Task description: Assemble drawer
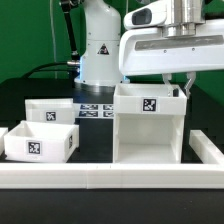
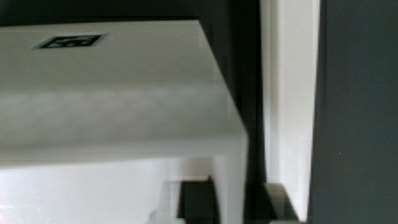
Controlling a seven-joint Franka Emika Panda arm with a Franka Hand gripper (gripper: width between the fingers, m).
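Observation:
The large white cube-like housing (image 1: 148, 125) stands open-topped at the exterior view's centre right, with a tag on its upper front. Two shallow white trays stand at the left: one farther back (image 1: 50, 110), one nearer (image 1: 38, 142), each tagged. My gripper (image 1: 179, 88) reaches down onto the top edge of the housing's right wall. In the wrist view the housing (image 2: 107, 110) fills the frame, and its thin white wall runs between my dark fingers (image 2: 201, 200). My gripper (image 2: 240, 205) is shut on that wall.
Long low white border bars run along the front (image 1: 110, 178) and up the right side (image 1: 208, 150). The marker board (image 1: 95, 108) lies left of the housing near the robot base (image 1: 100, 50). The table is black.

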